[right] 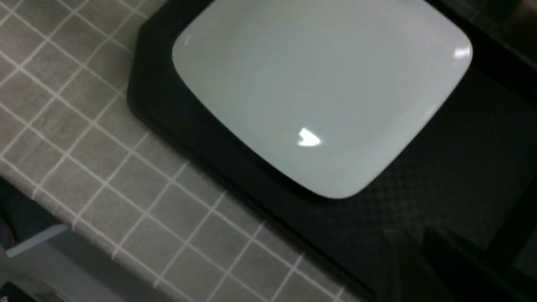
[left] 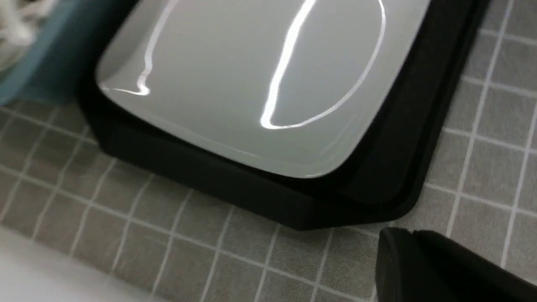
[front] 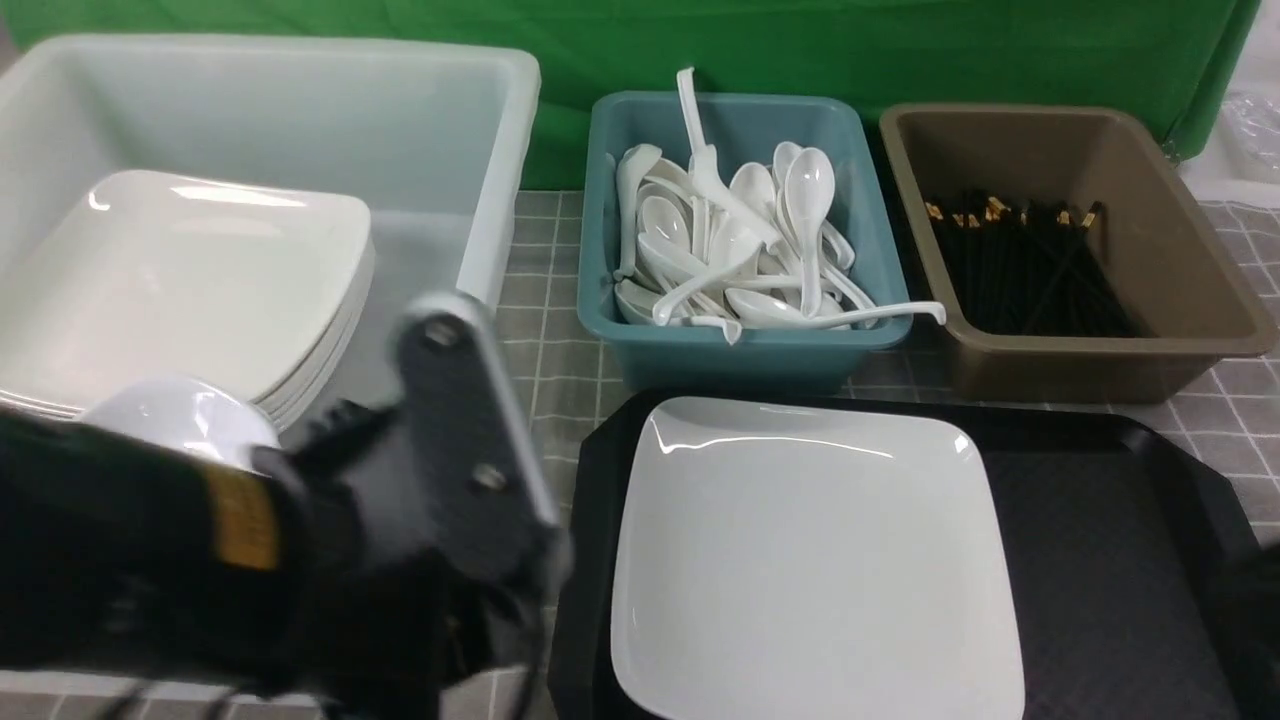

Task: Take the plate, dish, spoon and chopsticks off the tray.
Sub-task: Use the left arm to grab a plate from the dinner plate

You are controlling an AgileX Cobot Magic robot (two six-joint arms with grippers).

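Black plastic makes up the tray [front: 1100, 520], which lies on the grey tiled cloth [front: 560, 360] nearest the robot. The square white plate [front: 810, 560] rests on the tray's left part, close to its left rim.

Just behind the tray stands a teal tub [front: 740, 355] heaped with white soup spoons [front: 740, 260]. To the right of it, a brown tub [front: 1100, 370] holds black chopsticks [front: 1030, 270] with gold bands. At the far left, a white tub [front: 500, 150] holds a stack of square plates [front: 190, 280].

The left arm [front: 300, 540] fills the near left of the front view. It is blurred and hides the white tub's near side. The left gripper [left: 419, 264] is clenched, and its dark tip is over the cloth just off a corner of the tray.

The right gripper [right: 419, 256] hangs over the tray's textured floor beside the plate. It is dark and blurred, and nearly shut.
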